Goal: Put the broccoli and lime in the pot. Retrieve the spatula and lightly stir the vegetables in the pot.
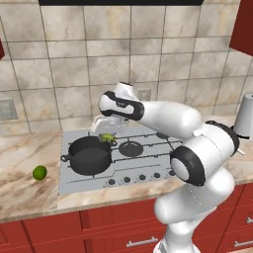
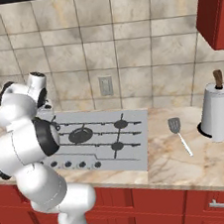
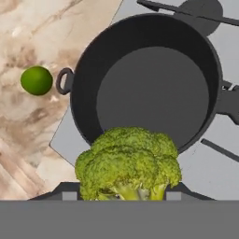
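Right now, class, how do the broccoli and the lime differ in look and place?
The broccoli is lumpy and yellowish-green; the lime is smooth, round and brighter green. The broccoli is held in the end effector above the pot; the lime lies on the counter beside it. Neither is in the pot.

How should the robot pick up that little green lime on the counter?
Grip the lime across its round middle, coming straight down from above. It is a smooth ball lying alone on the flat counter, left of the pot, so any two opposite sides would likely do. The hand holds the broccoli now.
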Tool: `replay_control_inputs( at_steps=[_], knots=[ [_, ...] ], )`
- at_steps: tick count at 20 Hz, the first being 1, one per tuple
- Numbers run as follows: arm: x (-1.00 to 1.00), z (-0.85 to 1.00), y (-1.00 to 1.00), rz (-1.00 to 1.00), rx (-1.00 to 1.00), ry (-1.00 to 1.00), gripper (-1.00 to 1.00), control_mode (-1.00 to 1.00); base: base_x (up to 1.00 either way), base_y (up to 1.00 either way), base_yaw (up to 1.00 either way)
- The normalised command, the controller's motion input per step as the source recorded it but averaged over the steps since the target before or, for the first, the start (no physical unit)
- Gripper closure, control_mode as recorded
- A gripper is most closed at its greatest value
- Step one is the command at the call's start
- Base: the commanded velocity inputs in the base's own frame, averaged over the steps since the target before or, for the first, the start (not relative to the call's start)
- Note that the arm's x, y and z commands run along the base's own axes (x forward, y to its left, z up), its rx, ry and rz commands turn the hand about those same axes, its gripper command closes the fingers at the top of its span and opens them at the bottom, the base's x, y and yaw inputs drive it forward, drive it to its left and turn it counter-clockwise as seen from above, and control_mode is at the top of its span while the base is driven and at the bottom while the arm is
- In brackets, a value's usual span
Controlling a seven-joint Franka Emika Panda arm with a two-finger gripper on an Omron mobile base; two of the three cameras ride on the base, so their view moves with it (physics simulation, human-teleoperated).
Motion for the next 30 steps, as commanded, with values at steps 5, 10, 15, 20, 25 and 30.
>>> replay_control_inputs(
  at_steps=[5, 10, 15, 20, 25, 30],
  knots=[
    [0.11, -0.03, 0.07, -0.37, -0.32, 0.32, 1.00, -1.00, 0.00, 0.00, 0.00],
    [0.03, 0.02, 0.20, -0.24, -0.28, 0.20, 1.00, -1.00, 0.00, 0.00, 0.00],
    [0.00, -0.16, 0.11, -0.06, -0.07, -0.03, 1.00, -1.00, 0.00, 0.00, 0.00],
    [0.07, -0.10, 0.16, -0.02, 0.00, -0.15, 1.00, -1.00, 0.00, 0.00, 0.00],
    [0.46, -0.13, 0.46, -0.04, 0.00, -0.12, 1.00, -1.00, 0.00, 0.00, 0.00],
    [0.51, -0.08, 0.35, -0.03, -0.02, -0.02, 1.00, -1.00, 0.00, 0.00, 0.00]
  ],
)
